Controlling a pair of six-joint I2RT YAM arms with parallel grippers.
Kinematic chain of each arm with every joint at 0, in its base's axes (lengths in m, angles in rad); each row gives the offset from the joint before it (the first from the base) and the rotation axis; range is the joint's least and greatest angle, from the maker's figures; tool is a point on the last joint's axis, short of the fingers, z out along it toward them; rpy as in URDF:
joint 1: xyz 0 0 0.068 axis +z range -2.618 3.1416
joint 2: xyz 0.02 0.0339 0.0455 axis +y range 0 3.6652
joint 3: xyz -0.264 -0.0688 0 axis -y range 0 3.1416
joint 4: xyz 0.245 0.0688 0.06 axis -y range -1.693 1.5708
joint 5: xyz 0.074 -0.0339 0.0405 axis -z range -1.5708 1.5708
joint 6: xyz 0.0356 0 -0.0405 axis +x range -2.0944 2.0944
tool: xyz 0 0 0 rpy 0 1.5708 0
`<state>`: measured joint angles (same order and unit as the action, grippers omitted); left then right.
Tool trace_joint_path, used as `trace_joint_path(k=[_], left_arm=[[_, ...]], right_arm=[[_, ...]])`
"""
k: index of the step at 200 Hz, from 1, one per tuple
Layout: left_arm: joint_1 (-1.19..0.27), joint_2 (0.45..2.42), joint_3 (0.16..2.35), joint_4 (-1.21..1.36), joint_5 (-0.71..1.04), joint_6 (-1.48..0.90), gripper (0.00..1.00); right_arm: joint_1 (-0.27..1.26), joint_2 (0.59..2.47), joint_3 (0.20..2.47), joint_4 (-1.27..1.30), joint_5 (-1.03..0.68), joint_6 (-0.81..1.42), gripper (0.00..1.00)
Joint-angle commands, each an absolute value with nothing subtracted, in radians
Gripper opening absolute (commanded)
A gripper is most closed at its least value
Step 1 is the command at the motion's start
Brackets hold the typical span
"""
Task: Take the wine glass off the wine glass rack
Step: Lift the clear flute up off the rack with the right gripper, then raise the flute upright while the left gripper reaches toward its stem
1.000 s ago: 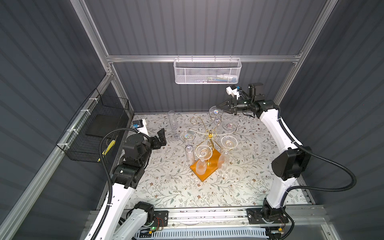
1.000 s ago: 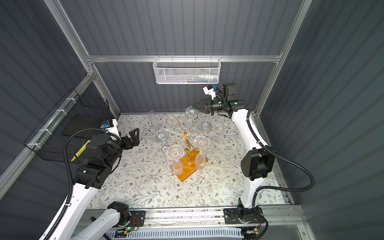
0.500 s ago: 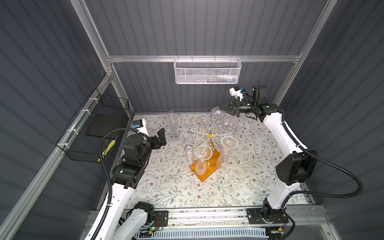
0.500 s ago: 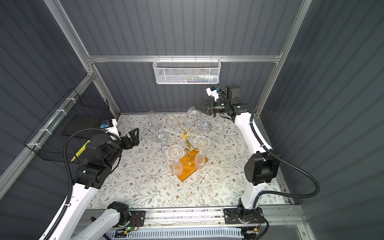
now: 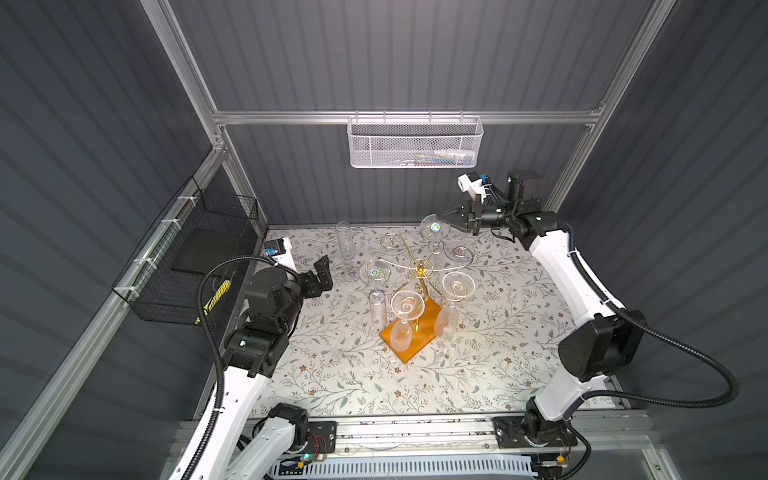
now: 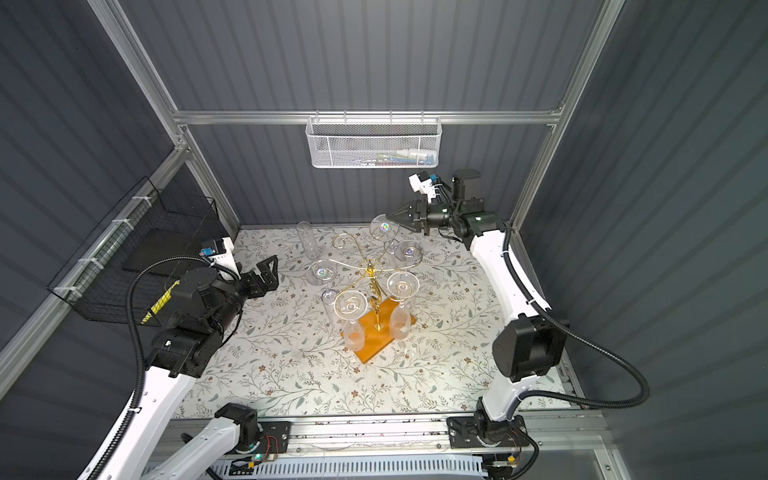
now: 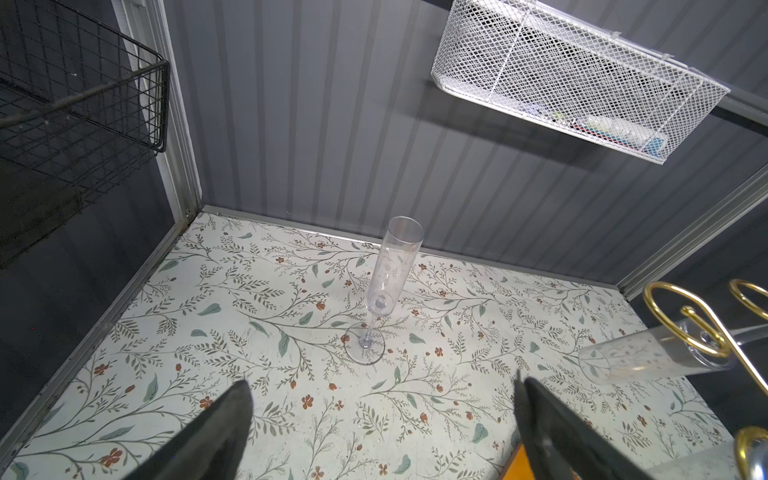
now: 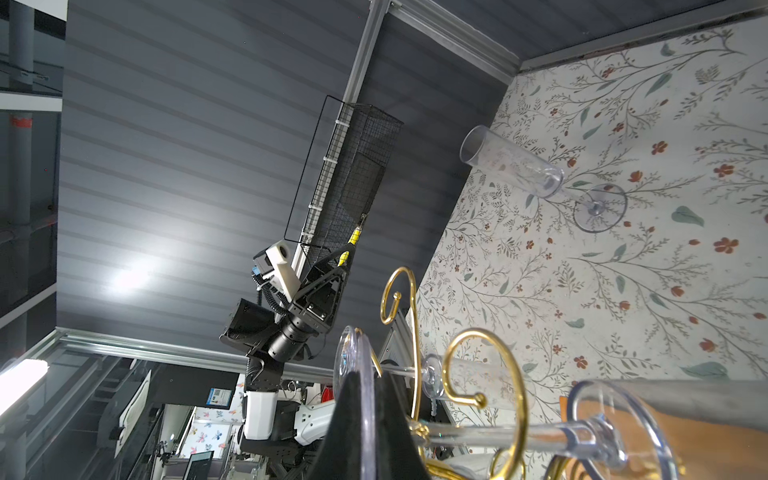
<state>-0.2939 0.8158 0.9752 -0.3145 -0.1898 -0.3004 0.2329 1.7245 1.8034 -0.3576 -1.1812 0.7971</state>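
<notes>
The wine glass rack (image 5: 420, 269) (image 6: 369, 266) is a gold wire stand on an orange-brown wooden base (image 5: 428, 315). Several clear glasses hang upside down from its arms. My right gripper (image 5: 444, 216) (image 6: 388, 216) (image 8: 365, 376) is shut on the round foot of one wine glass (image 5: 434, 227) (image 6: 383, 227) at the rack's back right. That foot (image 8: 349, 361) is seen edge-on between the black fingers. Its stem crosses a gold arm; I cannot tell if it rests on it. My left gripper (image 5: 322, 272) (image 6: 268, 270) (image 7: 382, 386) hangs open and empty, left of the rack.
A tall clear flute (image 5: 345, 249) (image 7: 390, 274) (image 8: 519, 170) stands upright at the back left of the floral table. A white mesh basket (image 5: 415, 143) hangs on the back wall. A black wire basket (image 5: 195, 257) is fixed to the left wall.
My right arm has shifted slightly to the right, keeping the glass foot in its grip. The left arm has not moved.
</notes>
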Motion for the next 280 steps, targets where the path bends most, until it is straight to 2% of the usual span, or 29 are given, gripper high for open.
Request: trace_joint_path(k=[1,59,121,192,222,247,280], left_arm=[[-0.301,0.812,1.012,-0.301,-0.183,-0.309,1.00],[-0.300,0.777,1.005,-0.321,-0.190,-0.308,1.00],[-0.301,0.746,1.019,-0.310,-0.151,-0.375,1.00],[-0.301,0.802,1.130,-0.304,-0.133,-0.714,1.00],[-0.301,0.854,1.153,-0.219,-0.045,-0.872,1.00],[-0.301,0.911,1.184,-0.186,-0.015,-1.007,1.00],[-0.301,0.996,1.178,-0.018,0.084,-1.212,1.00]], right_arm=[[0.260,1.708,1.795,-0.317,-1.201,0.812,0.00],[0.309,1.742,1.855,-0.295,-1.184,0.831,0.00],[0.336,1.873,2.044,-0.282,-1.159,0.849,0.00],[0.320,2.070,2.430,-0.327,-1.102,0.799,0.00],[0.303,2.047,2.442,-0.247,-1.081,0.759,0.00],[0.297,1.982,2.427,-0.248,-1.061,0.614,0.00],[0.296,1.825,2.280,-0.198,-0.998,0.439,0.00]])
